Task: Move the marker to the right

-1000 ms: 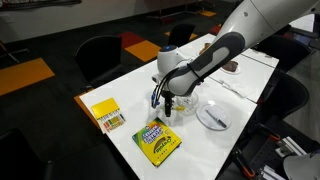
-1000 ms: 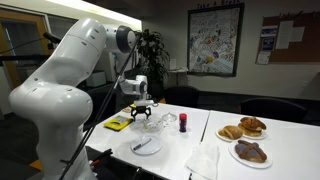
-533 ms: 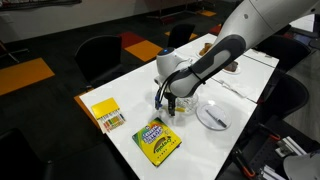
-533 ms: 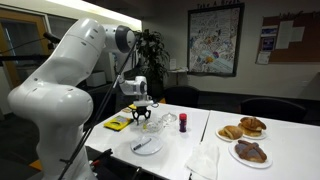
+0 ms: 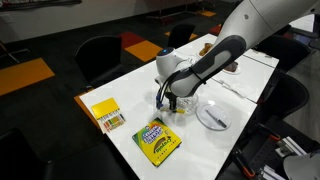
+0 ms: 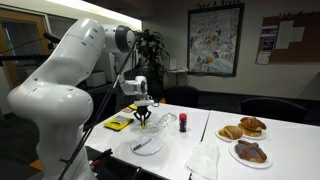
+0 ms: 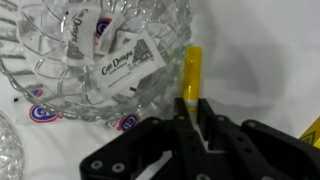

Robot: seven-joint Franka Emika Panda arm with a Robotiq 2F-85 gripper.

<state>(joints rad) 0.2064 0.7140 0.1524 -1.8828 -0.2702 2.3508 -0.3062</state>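
White counter (image 5: 125,88) in an office room carries a cut-glass bowl (image 7: 90,45). Just right of the bowl in the wrist view, the pincer (image 7: 191,108) is closed tight on the yellow marker (image 7: 191,70).

Bulky glossy white arm (image 6: 60,80), dark grey forearm link (image 5: 212,57), matte black angular tool (image 7: 190,112)

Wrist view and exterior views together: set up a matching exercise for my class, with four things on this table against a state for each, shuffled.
1 thin yellow marker
2 cut-glass bowl
3 flat yellow-green crayon box
4 round white plate

a holds printed paper slips
b carries a dark marker pen
c lies flat near the table edge
d clamped in the black gripper

Pairs: 1-d, 2-a, 3-c, 4-b.
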